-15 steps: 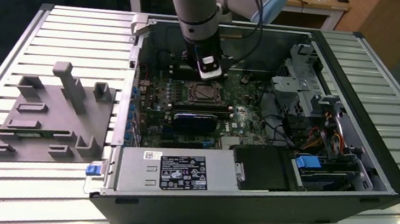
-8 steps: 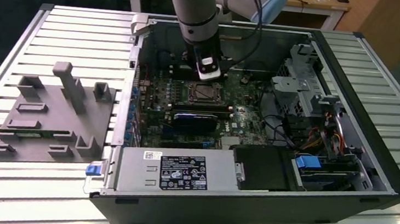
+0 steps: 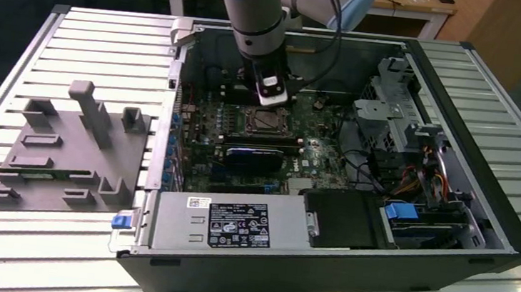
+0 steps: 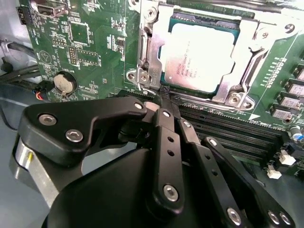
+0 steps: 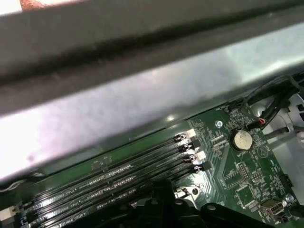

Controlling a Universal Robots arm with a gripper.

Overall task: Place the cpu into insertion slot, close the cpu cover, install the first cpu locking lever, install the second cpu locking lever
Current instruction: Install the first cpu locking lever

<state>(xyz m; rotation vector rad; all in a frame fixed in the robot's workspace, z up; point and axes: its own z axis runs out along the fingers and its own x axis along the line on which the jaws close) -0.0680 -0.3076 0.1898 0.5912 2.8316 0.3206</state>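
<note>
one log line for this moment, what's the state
cpu: seated | cover: down over cpu | hand: shut, tips at cover's corner

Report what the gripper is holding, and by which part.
Cannot be told: the gripper is shut at the corner of the cpu cover, its own body hiding any grasp.

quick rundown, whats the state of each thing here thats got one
cpu: seated flat, under the cover
cpu cover: closed down over the cpu
tool: shut, tip at the cover's corner
memory slots: empty
computer case: lying flat, side open
</note>
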